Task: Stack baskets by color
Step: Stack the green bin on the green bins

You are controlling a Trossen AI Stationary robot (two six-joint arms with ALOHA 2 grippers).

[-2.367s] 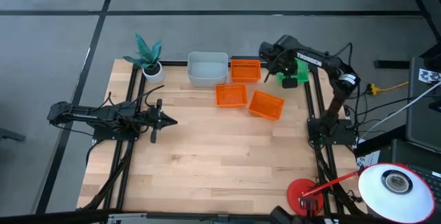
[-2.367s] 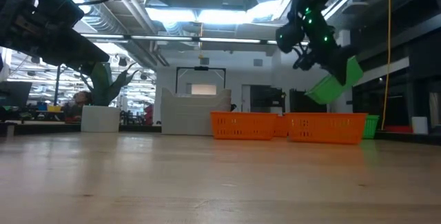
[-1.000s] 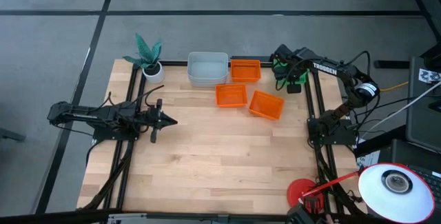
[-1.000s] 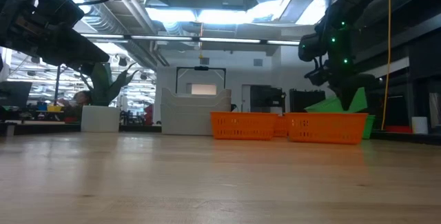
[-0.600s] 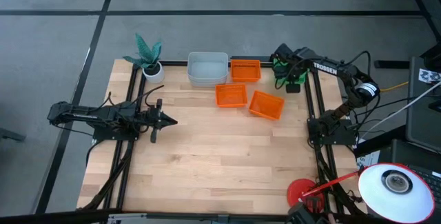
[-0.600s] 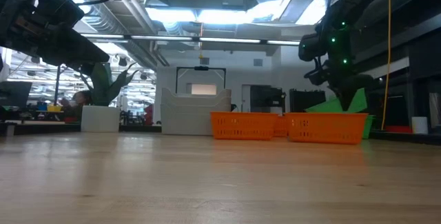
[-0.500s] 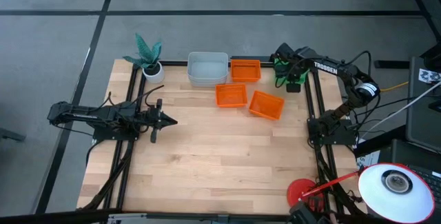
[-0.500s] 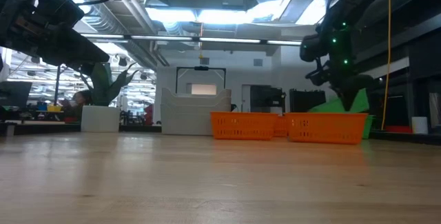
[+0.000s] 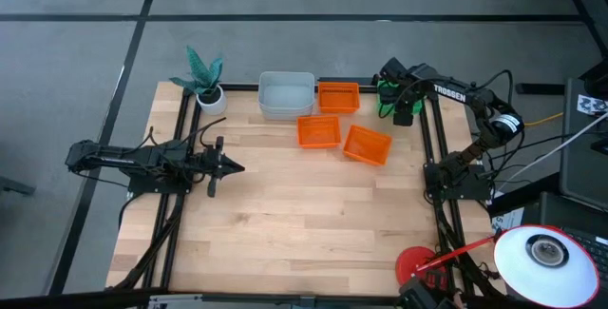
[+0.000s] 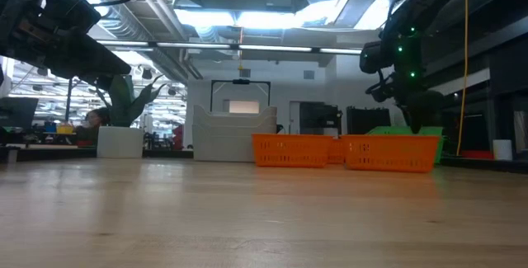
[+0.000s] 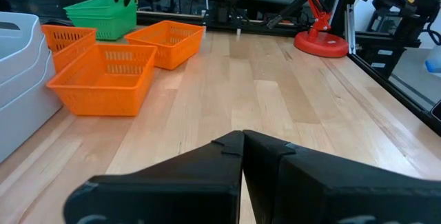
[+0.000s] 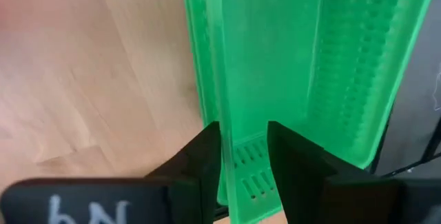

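Wooden plank table (image 9: 285,214) held slotted plastic baskets. Right gripper (image 12: 242,156) straddled the green basket (image 12: 296,58) wall, fingers apart. Left gripper (image 11: 242,141) was pinched together, idle at left.

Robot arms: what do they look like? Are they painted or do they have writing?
Both are black and jointed, with black cables running along them. The right arm has white lettering on its side and small green lights. Each ends in two dark flat fingers.
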